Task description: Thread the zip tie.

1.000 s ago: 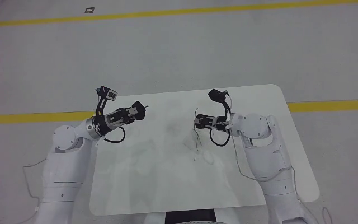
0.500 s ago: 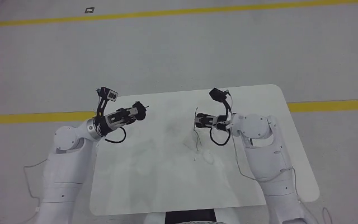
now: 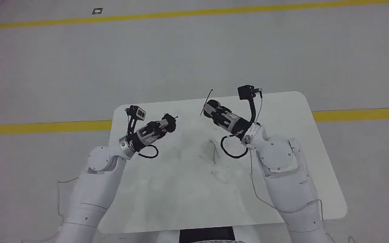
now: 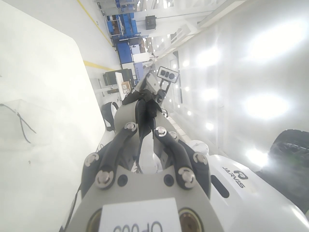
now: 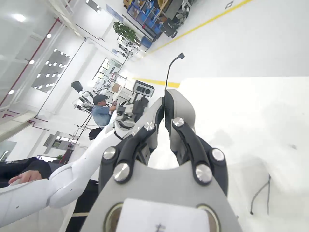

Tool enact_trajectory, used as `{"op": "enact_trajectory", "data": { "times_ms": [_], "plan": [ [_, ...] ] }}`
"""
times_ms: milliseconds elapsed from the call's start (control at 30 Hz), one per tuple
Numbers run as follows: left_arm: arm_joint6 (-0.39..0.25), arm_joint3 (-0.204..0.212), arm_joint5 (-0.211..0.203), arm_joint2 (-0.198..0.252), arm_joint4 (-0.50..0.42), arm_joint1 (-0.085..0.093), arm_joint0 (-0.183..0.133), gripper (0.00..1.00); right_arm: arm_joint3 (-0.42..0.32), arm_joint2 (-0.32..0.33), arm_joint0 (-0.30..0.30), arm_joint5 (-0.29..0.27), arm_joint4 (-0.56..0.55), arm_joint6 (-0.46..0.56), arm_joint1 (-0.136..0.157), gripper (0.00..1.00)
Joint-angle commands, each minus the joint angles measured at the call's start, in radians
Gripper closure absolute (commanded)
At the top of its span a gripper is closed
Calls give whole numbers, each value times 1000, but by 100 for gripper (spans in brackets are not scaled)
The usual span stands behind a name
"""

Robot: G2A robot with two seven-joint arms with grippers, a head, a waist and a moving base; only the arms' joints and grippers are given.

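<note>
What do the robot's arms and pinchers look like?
The left arm and right arm are smooth white shells with black cables looping near the wrists. The left gripper and right gripper each have a grey base, black bars with silver bolts, and grey fingers with black pads.

The zip tie (image 5: 167, 73) runs into my right gripper (image 5: 165, 97); its tail sticks out past my pressed-together pads.

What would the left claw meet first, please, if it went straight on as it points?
Probably the right claw, which holds the zip tie; the gap between looks free, though height is unclear.
</note>
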Motion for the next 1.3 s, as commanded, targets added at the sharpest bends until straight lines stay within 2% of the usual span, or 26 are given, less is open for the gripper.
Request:
{"op": "enact_trajectory", "data": {
  "times_ms": [0, 267, 300, 400, 533, 667, 800, 1100, 1267],
  "plan": [
    [5, 0, 0, 6, 16, -2, -4, 100, -3, -8, -1, -26, -21, -10, 2, 100],
    [5, 0, 0, 6, 16, -2, -4, 100, -3, -8, -1, -26, -21, -10, 2, 100],
    [5, 0, 0, 6, 16, -2, -4, 100, -6, -9, 0, -37, -55, -24, 4, 100],
    [42, -14, 27, 21, -43, -5, 21, 100, -10, -54, -14, -72, -89, -139, 1, 100],
    [65, -30, 25, 37, -62, -7, 44, 100, 14, -128, -18, -142, -225, -250, 1, 100],
    [82, -43, 23, 65, -60, -10, 46, 100, 37, -195, -20, -147, -308, -340, 4, 100],
    [94, -41, 19, 81, -49, -10, 39, 100, 30, -215, -7, -147, -400, -441, 14, 100],
    [99, -42, 18, 82, -46, -10, 38, 100, 30, -215, -7, -147, -400, -441, 14, 100],
    [124, -61, 29, 73, -30, -6, 47, 100, 32, -210, -7, -147, -476, -445, 25, 100]
  ]
}}
